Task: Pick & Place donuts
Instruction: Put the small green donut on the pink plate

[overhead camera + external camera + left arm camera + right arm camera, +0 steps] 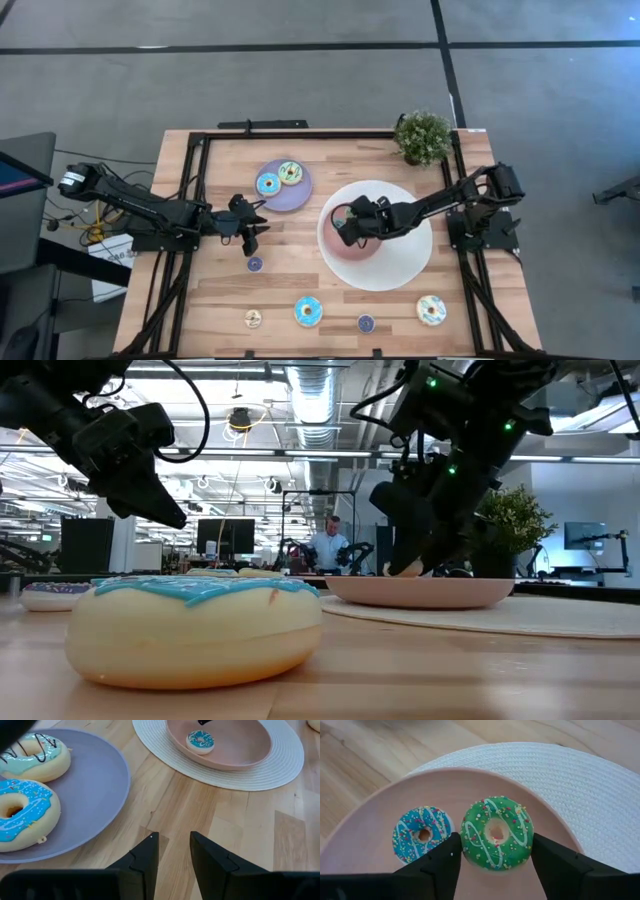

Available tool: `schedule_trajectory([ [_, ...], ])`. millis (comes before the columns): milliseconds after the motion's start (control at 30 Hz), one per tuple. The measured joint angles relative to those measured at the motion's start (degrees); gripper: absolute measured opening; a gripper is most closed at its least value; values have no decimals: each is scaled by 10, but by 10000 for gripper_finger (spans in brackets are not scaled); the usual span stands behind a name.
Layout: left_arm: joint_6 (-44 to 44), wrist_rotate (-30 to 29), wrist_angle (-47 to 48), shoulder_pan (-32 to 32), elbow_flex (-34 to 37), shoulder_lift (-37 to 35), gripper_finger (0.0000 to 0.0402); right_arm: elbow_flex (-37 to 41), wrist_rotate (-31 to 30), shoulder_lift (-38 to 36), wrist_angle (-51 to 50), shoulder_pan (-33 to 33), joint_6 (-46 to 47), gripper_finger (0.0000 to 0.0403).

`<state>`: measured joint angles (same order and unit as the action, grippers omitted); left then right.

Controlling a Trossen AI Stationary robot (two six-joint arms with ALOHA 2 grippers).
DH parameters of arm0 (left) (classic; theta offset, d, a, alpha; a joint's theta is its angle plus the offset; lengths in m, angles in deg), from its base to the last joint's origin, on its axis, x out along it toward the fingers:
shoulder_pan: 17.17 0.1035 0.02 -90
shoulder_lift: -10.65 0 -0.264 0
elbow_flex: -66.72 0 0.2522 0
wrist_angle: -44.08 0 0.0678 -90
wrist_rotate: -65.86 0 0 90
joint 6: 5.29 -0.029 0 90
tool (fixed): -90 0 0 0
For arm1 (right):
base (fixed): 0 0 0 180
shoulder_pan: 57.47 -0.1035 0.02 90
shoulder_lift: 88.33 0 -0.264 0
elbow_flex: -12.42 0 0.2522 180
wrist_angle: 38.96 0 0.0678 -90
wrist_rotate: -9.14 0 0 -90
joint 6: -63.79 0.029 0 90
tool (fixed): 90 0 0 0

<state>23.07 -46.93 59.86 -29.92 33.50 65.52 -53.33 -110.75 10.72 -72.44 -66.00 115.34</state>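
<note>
Donuts sit in 3 groups around the pink plate (pixel 380 815), my landmark here. My right gripper (pixel 492 857) hangs over that plate, and a green sprinkled donut (pixel 496 832) lies between its fingers (pixel 440 862); whether the pads touch it I cannot tell. A small blue mini donut (pixel 422 834) lies on the plate just beside the green one. The plate itself rests on a white woven mat (pixel 405 265).

My left gripper (pixel 172 845) hovers over bare wood beside the lilac plate (pixel 100 785), on the side of that plate toward the table's front edge, its jaws narrow with nothing between them. The lilac plate carries 2 larger donuts, a blue-iced one (pixel 20 815) and a pale green one with dark drizzle (pixel 40 755).

Away from the pink plate, toward the table's (pixel 300 280) front edge, lie 5 more: a purple mini (pixel 255 264), a tan mini (pixel 253 318), a blue large one (pixel 308 311), another purple mini (pixel 365 322) and a cream large one (pixel 431 309).
</note>
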Motion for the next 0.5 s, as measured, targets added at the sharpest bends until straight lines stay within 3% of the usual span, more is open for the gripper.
schedule_trajectory([
  [500, 0, 0, 0, 0, 0, 0, 102, 0, 1, 1, -10, 0, 1, 252],
])
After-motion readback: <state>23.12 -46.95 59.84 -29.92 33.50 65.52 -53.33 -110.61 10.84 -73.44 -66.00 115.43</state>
